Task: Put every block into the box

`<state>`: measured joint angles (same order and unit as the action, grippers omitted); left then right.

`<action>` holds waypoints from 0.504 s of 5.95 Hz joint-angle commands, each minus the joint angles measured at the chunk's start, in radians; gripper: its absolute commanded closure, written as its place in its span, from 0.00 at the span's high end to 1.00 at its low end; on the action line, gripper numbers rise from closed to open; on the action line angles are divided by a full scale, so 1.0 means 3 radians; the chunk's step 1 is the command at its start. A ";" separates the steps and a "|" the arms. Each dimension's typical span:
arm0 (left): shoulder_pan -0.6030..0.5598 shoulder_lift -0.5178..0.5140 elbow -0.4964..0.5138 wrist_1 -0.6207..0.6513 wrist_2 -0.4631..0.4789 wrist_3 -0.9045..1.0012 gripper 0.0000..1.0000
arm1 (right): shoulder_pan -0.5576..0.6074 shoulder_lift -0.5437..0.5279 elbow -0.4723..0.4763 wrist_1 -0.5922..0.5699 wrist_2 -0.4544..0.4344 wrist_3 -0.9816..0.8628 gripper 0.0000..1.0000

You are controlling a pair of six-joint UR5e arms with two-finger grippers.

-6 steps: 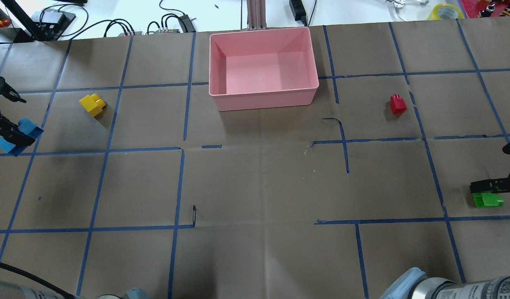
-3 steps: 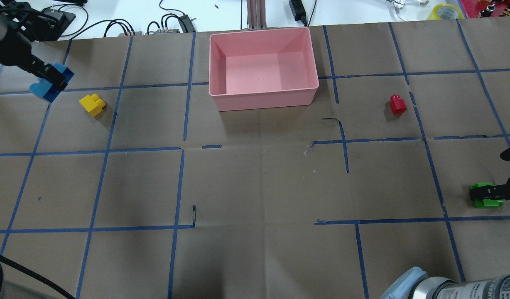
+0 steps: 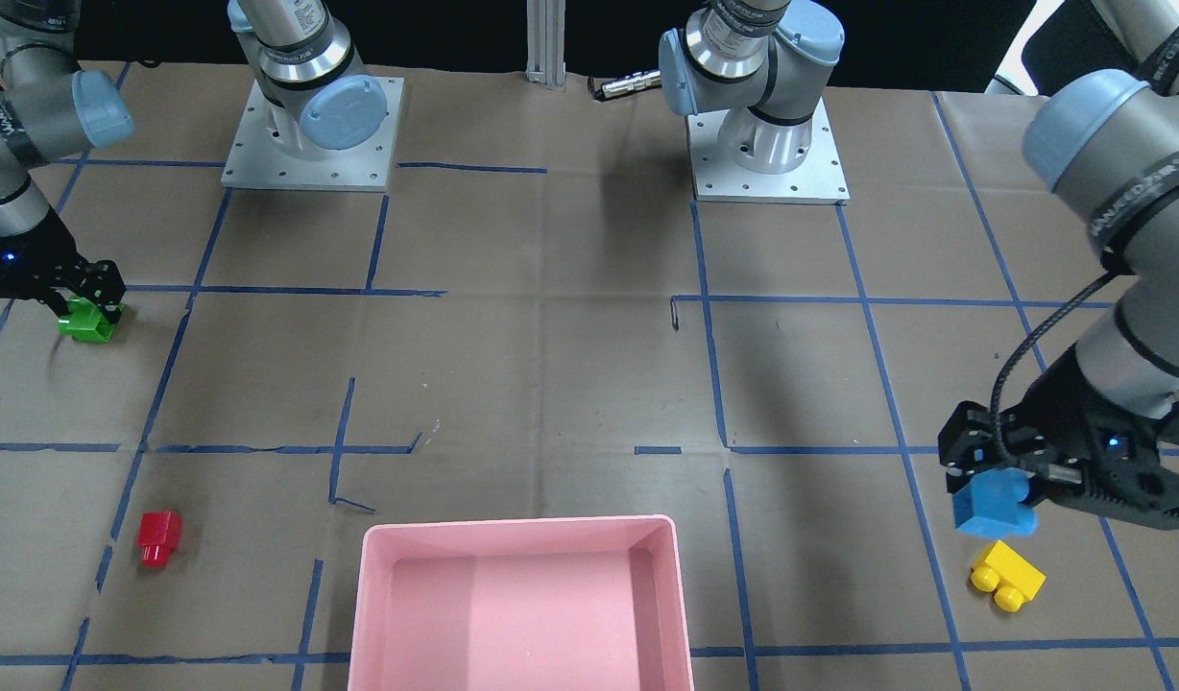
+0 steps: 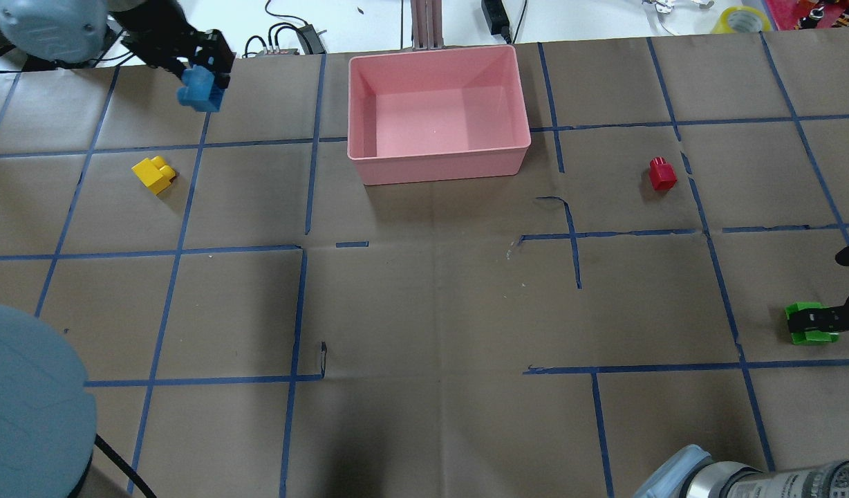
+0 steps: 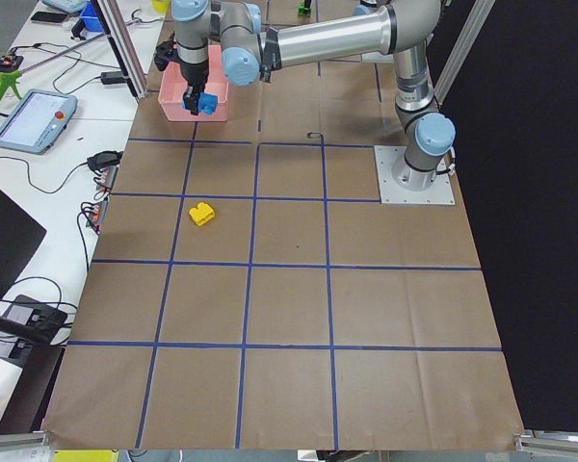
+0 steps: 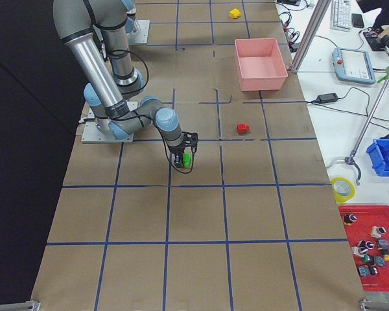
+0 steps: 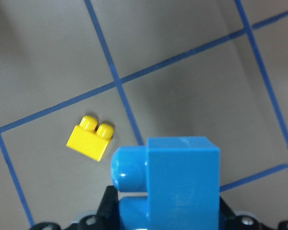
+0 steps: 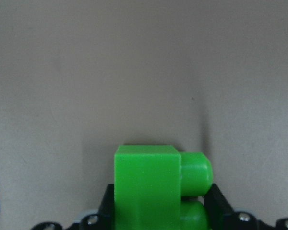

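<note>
My left gripper (image 4: 203,75) is shut on the blue brick (image 4: 198,94) and holds it in the air left of the pink box (image 4: 438,164), beyond the yellow brick (image 4: 155,174). The left wrist view shows the blue brick (image 7: 177,187) between the jaws, with the yellow brick (image 7: 92,139) on the table below. My right gripper (image 4: 815,319) is shut on the green brick (image 4: 812,336) at the table's right edge, low over the paper. The green brick shows at the bottom of the right wrist view (image 8: 149,187). The red brick (image 4: 661,173) lies right of the box. The box is empty.
Blue tape lines grid the brown paper. An aluminium post (image 4: 424,24), cables and power adapters stand behind the box at the table's far edge. A yellow tape roll (image 4: 742,19) lies at the far right. The two arm bases (image 3: 311,134) sit on the robot's side.
My left gripper has carried the blue brick from the table's left edge far and rightward, toward the box. My right gripper has settled onto the green brick and barely moved since.
</note>
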<state>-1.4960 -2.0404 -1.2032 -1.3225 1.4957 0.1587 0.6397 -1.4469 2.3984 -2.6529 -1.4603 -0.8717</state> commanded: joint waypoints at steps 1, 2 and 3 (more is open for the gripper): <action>-0.0497 -0.0523 0.0562 -0.0004 -0.0062 -0.0772 0.06 | 0.0005 -0.0334 -0.0124 0.0326 0.0015 0.0027 0.09; -0.0702 -0.0744 0.0747 0.0011 -0.0036 -0.1108 0.06 | 0.0010 -0.0691 -0.0292 0.0760 0.0025 0.0027 0.07; -0.0775 -0.0943 0.0789 0.0117 -0.0051 -0.1304 0.06 | 0.0010 -0.0861 -0.0446 0.0926 0.0107 0.0022 0.05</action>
<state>-1.6943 -2.2617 -0.9944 -1.3095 1.4816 -0.1634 0.6421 -1.6396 2.3104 -2.4455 -1.4461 -0.8644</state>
